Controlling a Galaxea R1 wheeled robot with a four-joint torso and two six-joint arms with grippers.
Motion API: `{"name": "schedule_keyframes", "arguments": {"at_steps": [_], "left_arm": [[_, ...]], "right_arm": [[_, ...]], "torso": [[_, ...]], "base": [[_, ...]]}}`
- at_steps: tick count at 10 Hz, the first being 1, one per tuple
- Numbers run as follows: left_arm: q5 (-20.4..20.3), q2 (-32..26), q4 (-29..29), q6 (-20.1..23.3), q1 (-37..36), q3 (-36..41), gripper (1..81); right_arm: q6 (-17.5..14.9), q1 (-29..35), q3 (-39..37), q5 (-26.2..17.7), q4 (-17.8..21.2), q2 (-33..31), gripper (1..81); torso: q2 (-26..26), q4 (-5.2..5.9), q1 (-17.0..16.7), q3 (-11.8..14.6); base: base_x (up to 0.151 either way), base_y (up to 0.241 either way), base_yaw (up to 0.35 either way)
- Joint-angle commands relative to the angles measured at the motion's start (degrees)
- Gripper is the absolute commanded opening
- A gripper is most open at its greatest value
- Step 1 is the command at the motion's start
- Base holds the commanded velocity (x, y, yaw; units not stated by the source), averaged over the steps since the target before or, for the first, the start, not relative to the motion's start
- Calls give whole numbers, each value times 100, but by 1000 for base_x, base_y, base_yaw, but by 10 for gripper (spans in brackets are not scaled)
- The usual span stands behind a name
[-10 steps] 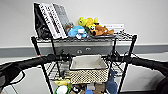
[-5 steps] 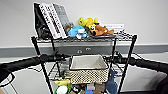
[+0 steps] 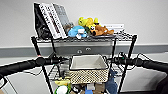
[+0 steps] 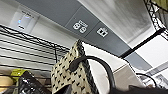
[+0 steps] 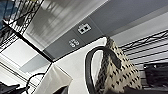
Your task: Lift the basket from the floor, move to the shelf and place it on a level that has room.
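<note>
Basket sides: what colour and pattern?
Beige weave speckled with dark dots, on the basket; clearest in the left wrist view.

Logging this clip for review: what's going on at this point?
The robot stands at the shelf with both arms stretched forward, one at each end of the basket. The basket sits level on the second level from the top, under the top tier's books and plush toys. Both wrist views look along the basket's dark handles; the claws' fingers cannot be made out.
</note>
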Motion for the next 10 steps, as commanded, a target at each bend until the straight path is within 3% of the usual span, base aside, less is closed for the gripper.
{"name": "schedule_keyframes", "arguments": {"at_steps": [1,5,9,10], "left_arm": [[-6,-454,121,45,-705,515,811],[-120,-1237,139,45,-582,1492,811],[-154,-1930,270,54,6,2185,811],[-329,-2098,384,62,270,2336,811]], "right_arm": [[2,730,825,3,-28,-685,811],[2,352,1856,259,-152,-1530,811],[2,-149,2471,267,-214,-2312,811],[2,-324,2568,267,-284,-2470,811]], "torso": [[0,0,0,0],[0,0,0,0],[-2,0,-2,0],[-2,0,-2,2]], "base": [[0,0,0],[0,0,0],[0,0,0],[0,0,0]]}}
